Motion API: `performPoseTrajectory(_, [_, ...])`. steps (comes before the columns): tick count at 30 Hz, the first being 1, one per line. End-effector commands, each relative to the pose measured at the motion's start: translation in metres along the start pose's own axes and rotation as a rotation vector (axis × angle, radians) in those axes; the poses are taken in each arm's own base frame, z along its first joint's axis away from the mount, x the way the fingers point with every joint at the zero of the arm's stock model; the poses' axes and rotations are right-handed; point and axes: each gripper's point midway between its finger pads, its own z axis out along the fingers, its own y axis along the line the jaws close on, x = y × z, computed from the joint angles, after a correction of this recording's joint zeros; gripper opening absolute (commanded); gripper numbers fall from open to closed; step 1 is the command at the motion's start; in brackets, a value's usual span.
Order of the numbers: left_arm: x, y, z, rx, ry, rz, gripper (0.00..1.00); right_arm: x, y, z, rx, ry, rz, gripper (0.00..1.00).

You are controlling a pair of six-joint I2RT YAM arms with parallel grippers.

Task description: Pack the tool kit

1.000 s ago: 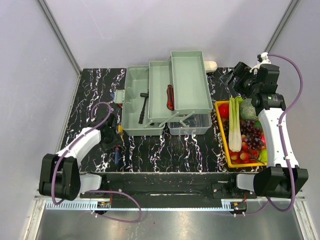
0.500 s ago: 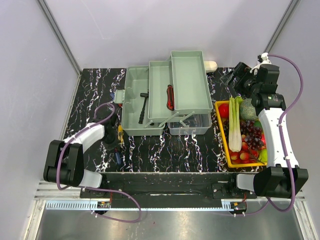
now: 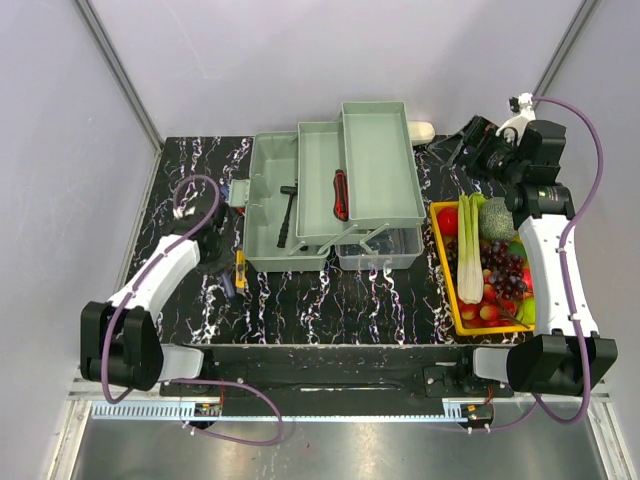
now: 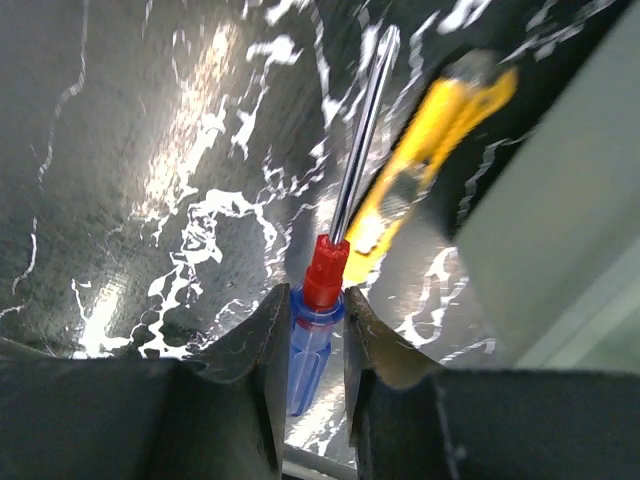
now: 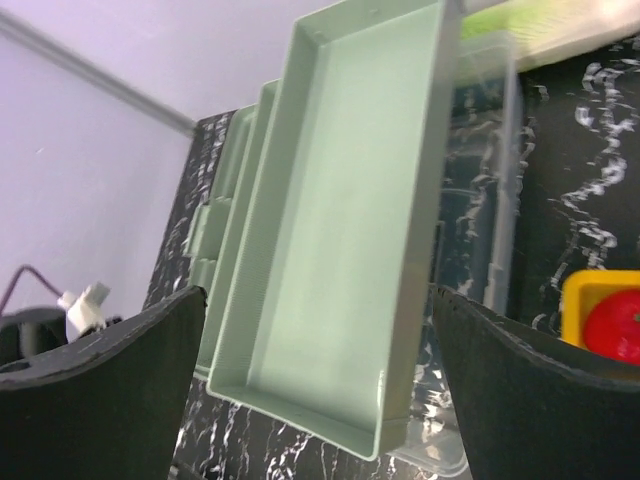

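Observation:
The tool kit (image 3: 330, 190) stands open at the table's back middle, its pale green trays (image 5: 340, 230) fanned out. A black hammer (image 3: 288, 215) lies in the left tray and a red-handled tool (image 3: 341, 195) in the middle one. My left gripper (image 3: 224, 272) (image 4: 312, 312) is low beside the kit's left front corner, shut on the blue handle of a screwdriver (image 4: 312, 335) with a red collar and a steel shaft pointing away. A yellow utility knife (image 4: 420, 150) (image 3: 240, 267) lies right beside it. My right gripper (image 3: 468, 152) (image 5: 320, 300) hovers open, off the kit's right side.
A yellow tray (image 3: 446, 275) of vegetables and fruit sits at the right, under the right arm. A white object (image 3: 421, 130) lies right of the kit's back end. The kit's grey wall (image 4: 560, 220) is close to the right of the left gripper.
My left gripper has closed on the screwdriver's handle, and the screwdriver has been lifted and moved back a little. The left arm has swung further back. The right wrist has turned slightly.

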Motion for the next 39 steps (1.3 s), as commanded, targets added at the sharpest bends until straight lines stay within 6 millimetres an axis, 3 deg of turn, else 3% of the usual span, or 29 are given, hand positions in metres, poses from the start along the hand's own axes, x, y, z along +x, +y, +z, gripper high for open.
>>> performPoseTrajectory(1, [-0.054, -0.018, -0.051, 0.092, -0.191, -0.01, 0.0, -0.016, 0.043, -0.006, -0.206, -0.02, -0.058, 0.99])
performPoseTrajectory(6, [-0.087, -0.068, -0.113, 0.303, -0.258, 0.046, 0.0, 0.01, 0.093, -0.008, -0.463, 0.094, -0.103, 0.99])
performPoseTrajectory(12, [-0.085, -0.159, -0.189, 0.739, -0.194, 0.164, 0.0, 0.059, 0.154, 0.005, -0.636, 0.224, -0.171, 0.99])
performPoseTrajectory(13, [-0.086, -0.178, -0.211, 0.85, -0.197, 0.183, 0.0, 0.068, 0.162, 0.006, -0.66, 0.243, -0.17, 0.99])
performPoseTrajectory(18, [-0.086, -0.237, -0.284, 1.198, -0.167, 0.177, 0.0, 0.083, 0.185, 0.018, -0.697, 0.24, -0.17, 0.99])
performPoseTrajectory(23, [-0.076, -0.276, -0.338, 1.482, -0.079, 0.124, 0.0, 0.094, 0.191, 0.029, -0.709, 0.272, -0.149, 0.97])
performPoseTrajectory(32, [-0.059, -0.304, -0.358, 1.607, 0.009, 0.129, 0.0, 0.104, 0.197, 0.034, -0.718, 0.294, -0.125, 0.91])
performPoseTrajectory(35, [-0.054, -0.309, -0.355, 1.62, 0.046, 0.119, 0.0, 0.106, 0.196, 0.035, -0.722, 0.311, -0.119, 0.81])
performPoseTrajectory(39, [-0.054, -0.313, -0.36, 1.653, 0.063, 0.119, 0.0, 0.111, 0.198, 0.033, -0.75, 0.341, -0.114, 0.57])
